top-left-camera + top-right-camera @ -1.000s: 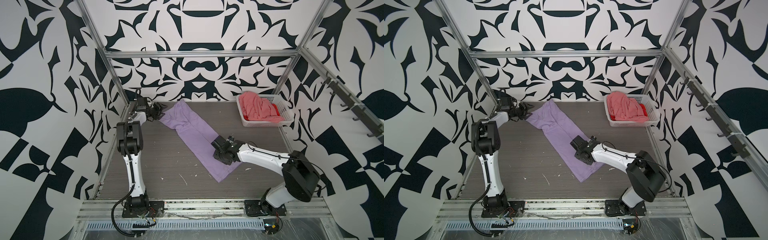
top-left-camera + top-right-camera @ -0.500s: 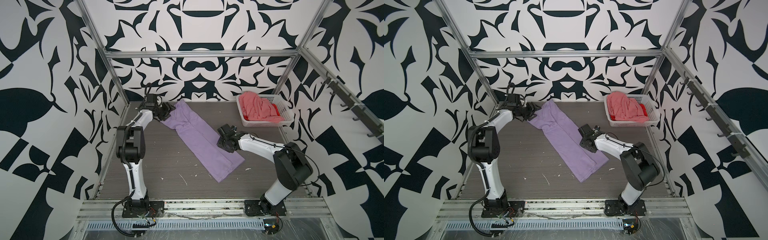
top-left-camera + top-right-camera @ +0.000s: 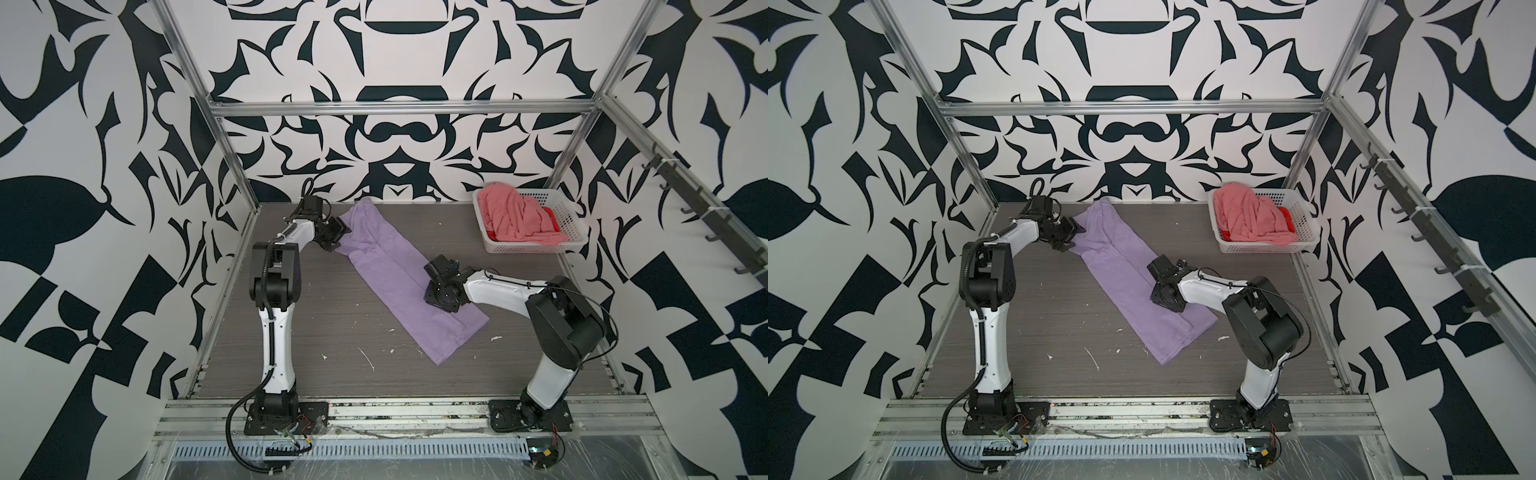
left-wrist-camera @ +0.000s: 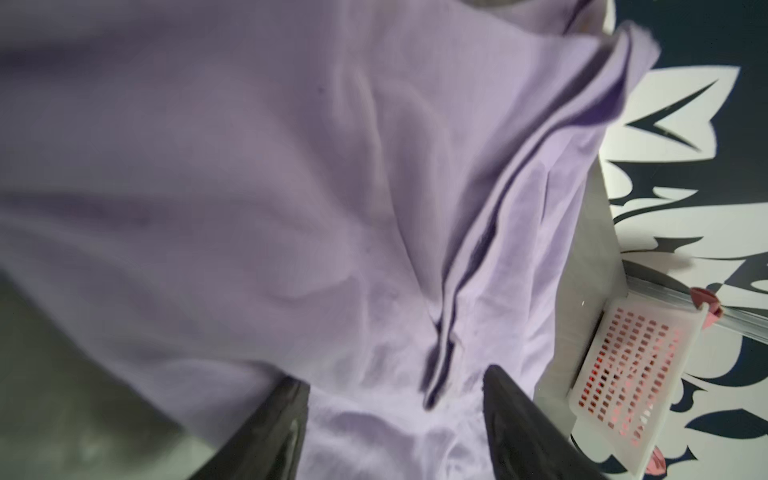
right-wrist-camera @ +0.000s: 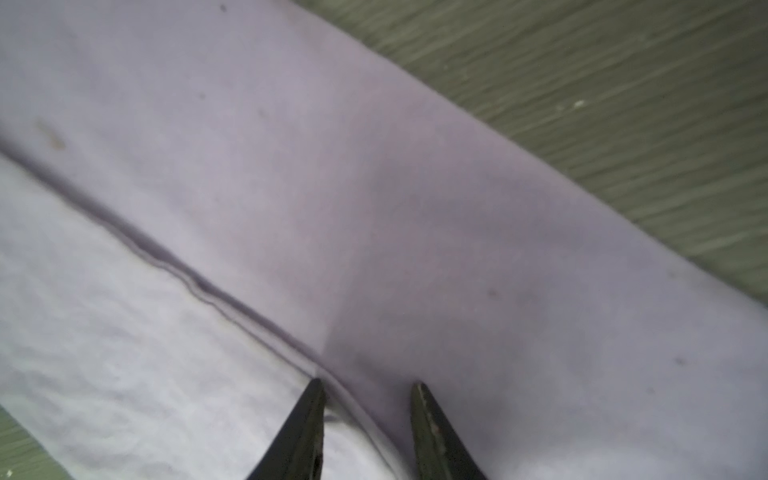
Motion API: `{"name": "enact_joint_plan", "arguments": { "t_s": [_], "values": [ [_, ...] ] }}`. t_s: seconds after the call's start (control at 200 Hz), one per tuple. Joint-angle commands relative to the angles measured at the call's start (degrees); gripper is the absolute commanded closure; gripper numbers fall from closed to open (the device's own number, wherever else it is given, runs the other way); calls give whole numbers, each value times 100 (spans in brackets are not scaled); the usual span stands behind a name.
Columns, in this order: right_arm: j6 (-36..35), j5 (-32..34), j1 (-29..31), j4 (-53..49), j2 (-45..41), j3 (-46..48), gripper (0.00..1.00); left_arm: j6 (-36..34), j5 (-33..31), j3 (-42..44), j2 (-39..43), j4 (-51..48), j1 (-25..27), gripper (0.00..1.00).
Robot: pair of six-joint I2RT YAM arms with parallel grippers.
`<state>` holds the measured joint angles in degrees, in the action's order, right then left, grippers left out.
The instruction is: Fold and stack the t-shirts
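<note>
Lavender tee (image 3: 384, 266) — beneath right gripper (image 5: 368, 387)

You have the long folded lavender cloth t-shirt (image 3: 386, 270) lying slantwise on the grey wood-grain bench (image 3: 291, 332), from far left to near middle. The left claw (image 3: 343, 232) sits at its far end, the right claw (image 3: 436, 297) over its right edge. Far right, the white perforated plastic basket (image 3: 577, 232) holds the salmon-pink cloth tee (image 3: 515, 216) atop the red cloth tee (image 3: 549, 217).
</note>
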<state>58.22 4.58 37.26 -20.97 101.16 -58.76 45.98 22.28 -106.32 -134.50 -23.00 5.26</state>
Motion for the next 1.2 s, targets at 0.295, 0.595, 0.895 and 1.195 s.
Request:
{"name": "enact_joint_plan", "arguments": {
  "t_s": [0.295,0.595,0.895,1.195],
  "values": [
    [1209,-321,1679,-265,831,-356,62,58,994,-2138,-1605,-106,72,31],
    [1059,-617,2413,-457,1854,-1687,62,431,1634,-2167,-1708,728,303,31],
    [1191,-36,2497,-418,997,-645,62,-19,950,-1556,-783,561,363,31],
    [545,257,2515,-671,497,-654,62,-213,645,742,1167,863,92,30]
  ]
}}
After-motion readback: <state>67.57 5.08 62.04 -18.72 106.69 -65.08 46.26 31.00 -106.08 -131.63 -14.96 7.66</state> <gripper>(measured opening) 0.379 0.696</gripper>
